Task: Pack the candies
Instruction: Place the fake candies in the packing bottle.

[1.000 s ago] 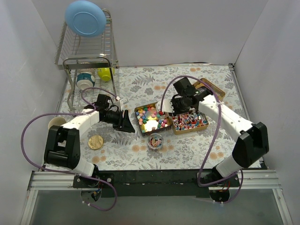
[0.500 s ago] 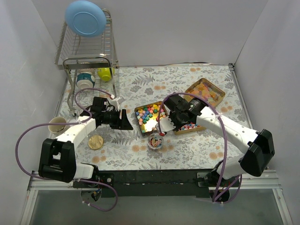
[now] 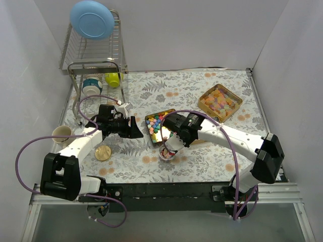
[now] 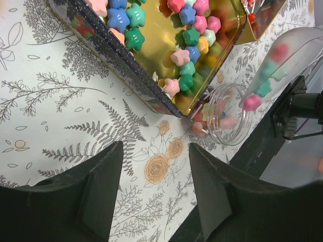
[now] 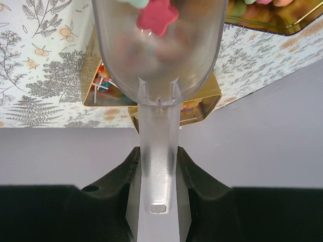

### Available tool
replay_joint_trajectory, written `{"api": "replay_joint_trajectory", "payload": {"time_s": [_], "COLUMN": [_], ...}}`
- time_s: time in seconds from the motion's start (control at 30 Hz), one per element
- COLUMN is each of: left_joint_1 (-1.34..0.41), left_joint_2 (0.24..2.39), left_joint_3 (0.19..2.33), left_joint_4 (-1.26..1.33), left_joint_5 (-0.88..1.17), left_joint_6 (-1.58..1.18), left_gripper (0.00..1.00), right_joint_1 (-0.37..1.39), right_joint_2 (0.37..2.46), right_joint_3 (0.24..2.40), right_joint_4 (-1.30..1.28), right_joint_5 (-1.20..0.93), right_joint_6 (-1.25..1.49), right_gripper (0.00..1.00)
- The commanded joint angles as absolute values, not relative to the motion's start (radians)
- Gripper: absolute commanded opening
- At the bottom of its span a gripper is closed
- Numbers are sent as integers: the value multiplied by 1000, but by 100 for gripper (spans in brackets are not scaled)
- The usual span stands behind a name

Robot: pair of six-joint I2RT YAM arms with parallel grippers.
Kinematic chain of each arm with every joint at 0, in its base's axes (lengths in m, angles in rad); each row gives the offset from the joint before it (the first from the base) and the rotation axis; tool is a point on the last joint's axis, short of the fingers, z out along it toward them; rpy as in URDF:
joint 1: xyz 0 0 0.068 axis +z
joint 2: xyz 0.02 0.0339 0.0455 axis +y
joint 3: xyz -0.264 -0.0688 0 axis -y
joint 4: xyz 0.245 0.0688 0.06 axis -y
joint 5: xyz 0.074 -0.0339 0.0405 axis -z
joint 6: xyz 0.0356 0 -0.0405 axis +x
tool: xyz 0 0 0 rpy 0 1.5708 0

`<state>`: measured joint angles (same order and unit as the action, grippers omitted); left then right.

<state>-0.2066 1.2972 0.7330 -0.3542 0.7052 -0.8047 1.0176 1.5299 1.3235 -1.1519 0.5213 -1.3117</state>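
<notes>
since a second ago the right gripper (image 5: 157,162) has swung off the tin of wrapped pieces (image 5: 90,65) and come to the near side, over the small jar (image 3: 167,152) by the front of the table. it is clamped narrow on the handle of a clear scoop (image 5: 159,55) carrying a few candies (image 5: 156,17), a pink star plus greenish ones. reads as the tip-into-jar step, pour about to start. the jar already holds some pieces, looks far from full. left gripper (image 4: 154,157) has shifted a bit and spread: fingers moderately apart, nothing between, hovering over bare cloth just left of the star-candy tin (image 4: 126,65). materials: scoop is frosted translucent plastic, a rounded trough on a flat stem. jar is clear, round, open-topped, probably light, could tip if knocked. table cover (image 3: 202,156) is matte floral print. tin is rectangular, shiny gold inside, dark speckled outer wall, holding matte pastel star lumps. gold lid (image 3: 103,153) is flat and round, lying off left. farther back is the gummy tin (image 3: 209,94) with translucent orange-yellow pieces, well apart from the left arm but close beside the right, then the wire dish rack (image 3: 96,55) with a blue plate (image 3: 92,19).
</notes>
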Motion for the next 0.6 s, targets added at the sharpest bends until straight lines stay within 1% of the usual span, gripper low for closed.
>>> {"api": "replay_joint_trajectory", "payload": {"time_s": [0.0,0.3,0.57], "left_joint_1": [-206,-206,-206], "left_joint_2": [1236,1215,1218], "left_joint_3": [729,690,681], "left_joint_4": [-313,-285,-273], "left_joint_5": [703,726,735], "left_joint_6": [-811,-834,-851], "left_gripper": [54,55,55], "right_joint_1": [1048,1089,1097], "right_joint_2": [1539,1532,1520], "right_joint_3": [1390,1385,1374], "right_joint_4": [-1249,-1308,-1308], "right_joint_5": [618,640,644], "right_joint_6": [-1293,-1241,-1223], "right_gripper": [1,1,1]}}
